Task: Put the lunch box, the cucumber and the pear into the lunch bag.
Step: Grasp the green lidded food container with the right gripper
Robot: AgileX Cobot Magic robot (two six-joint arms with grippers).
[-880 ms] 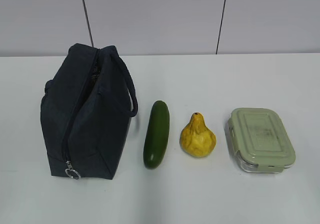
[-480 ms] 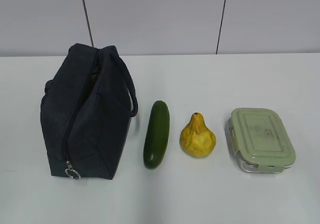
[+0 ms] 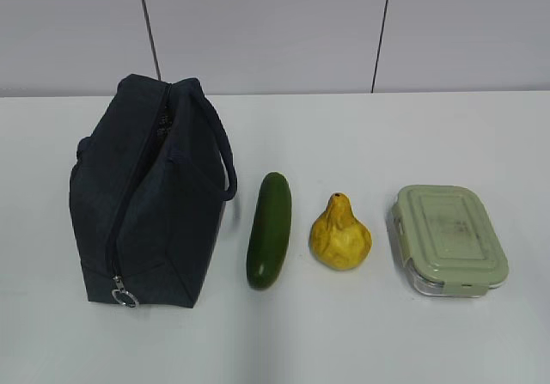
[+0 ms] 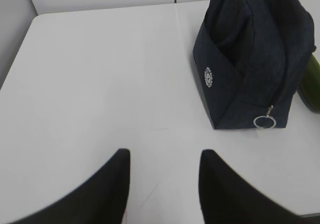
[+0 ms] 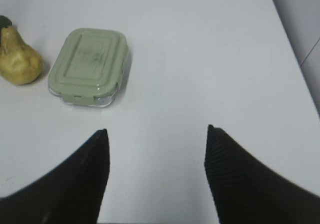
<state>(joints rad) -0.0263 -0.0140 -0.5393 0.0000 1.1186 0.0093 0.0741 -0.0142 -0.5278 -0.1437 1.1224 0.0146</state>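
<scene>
With both claws, left claw (image 4: 162, 184) and right claw (image 5: 156, 169), apart and empty, the unzipped lunch bag (image 3: 146, 195) doesn't block packing, and the pear (image 3: 340, 234) may roll if nudged.

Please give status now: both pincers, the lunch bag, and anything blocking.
Left pincer and right pincer open, empty. Lunch bag unzipped; cucumber, pear, lunch box outside. Nothing blocking.

Lunch bag (image 3: 142, 199) navy; cucumber (image 3: 270, 229) dark green; pear (image 3: 340, 235) blotchy yellow; lunch box (image 3: 450, 236) lid sage-green.
</scene>
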